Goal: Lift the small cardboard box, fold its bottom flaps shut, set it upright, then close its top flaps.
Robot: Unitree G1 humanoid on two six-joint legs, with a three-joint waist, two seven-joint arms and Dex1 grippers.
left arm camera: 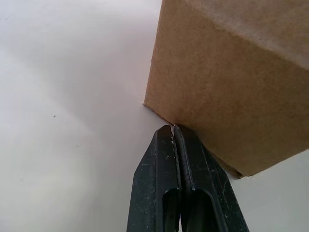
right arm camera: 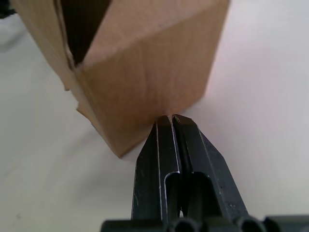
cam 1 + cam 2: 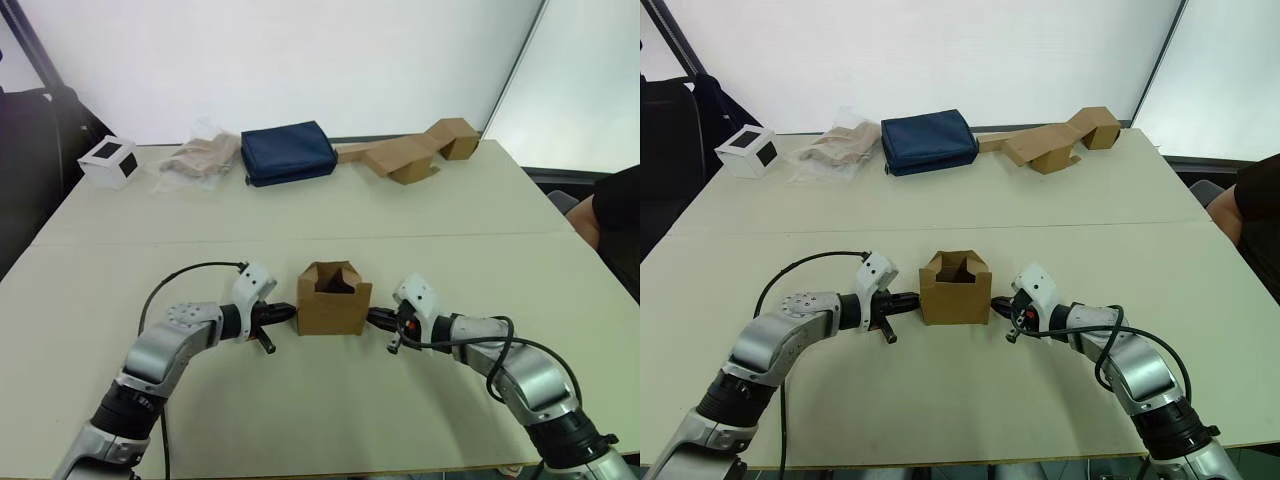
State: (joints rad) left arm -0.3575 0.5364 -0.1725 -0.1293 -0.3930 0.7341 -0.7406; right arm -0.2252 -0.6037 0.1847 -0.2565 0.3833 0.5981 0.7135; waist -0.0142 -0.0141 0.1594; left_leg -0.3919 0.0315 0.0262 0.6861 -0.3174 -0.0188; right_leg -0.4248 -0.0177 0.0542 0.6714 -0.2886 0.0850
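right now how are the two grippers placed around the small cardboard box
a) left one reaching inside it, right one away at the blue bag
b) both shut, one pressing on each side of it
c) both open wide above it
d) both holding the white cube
b: the left gripper and right gripper have their fingers closed together, tips against opposite sides of the small cardboard box, which stands on the table with its top open.

From the head I look forward and down across the tabletop, both eyes sharing nearly the whole scene with a slight sideways offset. My left wrist camera sits very close behind its closed fingers, facing the small cardboard box; the right wrist camera does likewise from the opposite side, so both share that box.
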